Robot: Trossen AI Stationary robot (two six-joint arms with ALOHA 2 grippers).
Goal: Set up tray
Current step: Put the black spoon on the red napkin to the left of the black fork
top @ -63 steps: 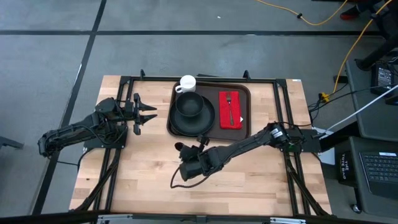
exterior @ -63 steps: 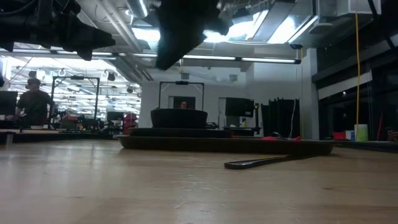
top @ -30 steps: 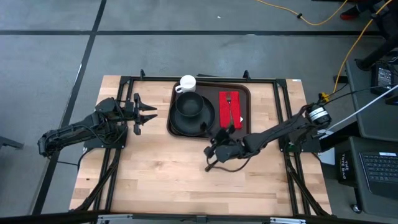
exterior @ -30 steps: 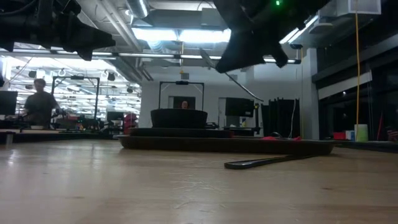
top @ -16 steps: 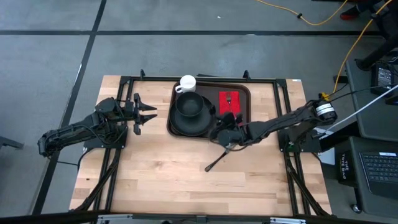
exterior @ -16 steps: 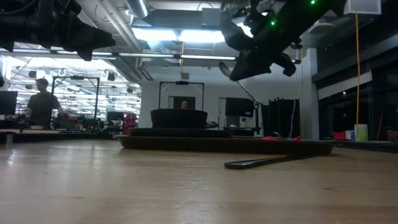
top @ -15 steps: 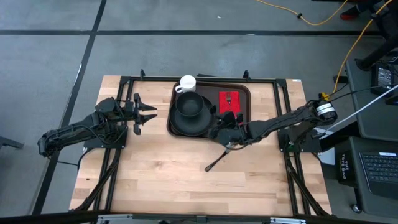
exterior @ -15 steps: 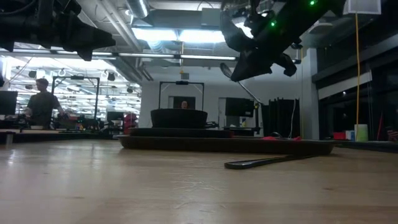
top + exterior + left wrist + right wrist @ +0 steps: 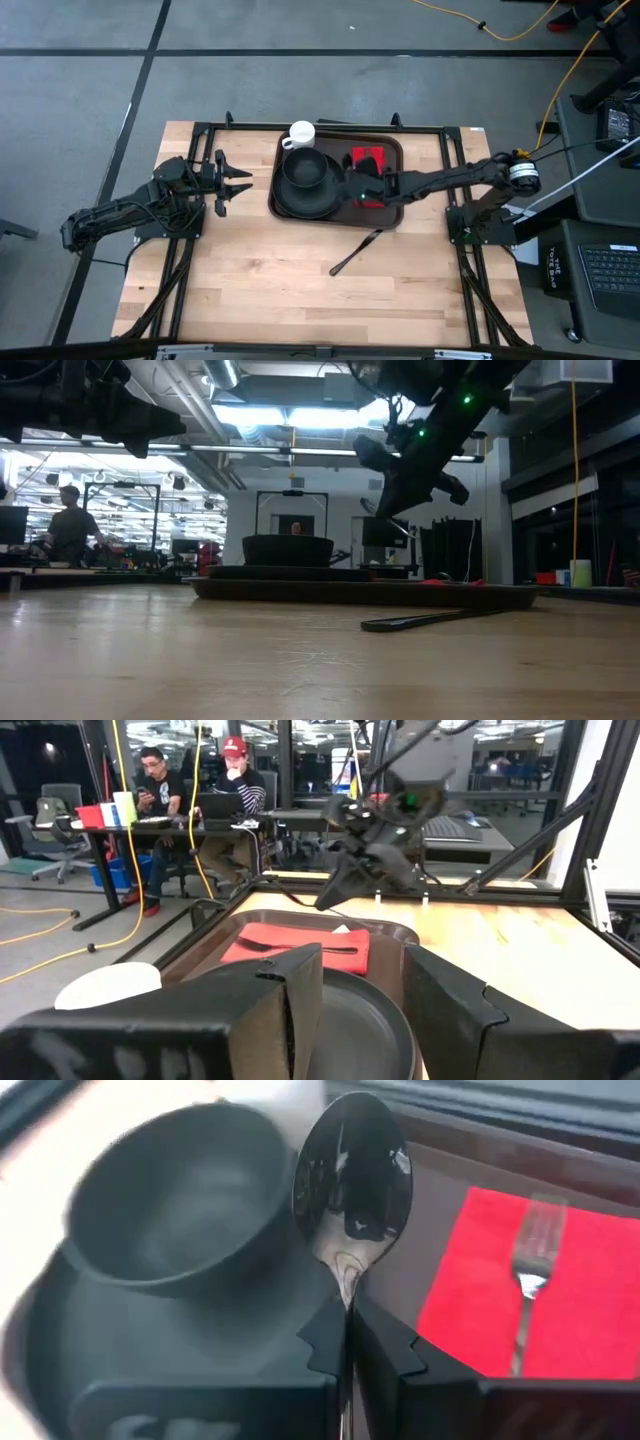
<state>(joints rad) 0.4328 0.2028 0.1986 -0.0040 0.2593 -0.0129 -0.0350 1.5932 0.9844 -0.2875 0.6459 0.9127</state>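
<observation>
Wooden butcher-block table (image 9: 250,290) carries the large dark brown rectangular plastic tray (image 9: 395,150) toward twelve o'clock of centre; it looks stiff, light and rather slick, best taken by its raised rim. On it sit a round black plate (image 9: 290,205) with a black bowl (image 9: 305,170) at nine o'clock and a red napkin (image 9: 372,155) bearing a fork (image 9: 528,1270) at three o'clock, and a dark utensil (image 9: 355,252) lies on the table at six o'clock. Above the tray the right gripper (image 9: 362,186) is pinched tight on a shiny metal spoon (image 9: 352,1175), while the left gripper (image 9: 236,181) waits at nine o'clock, fingers parted and empty.
</observation>
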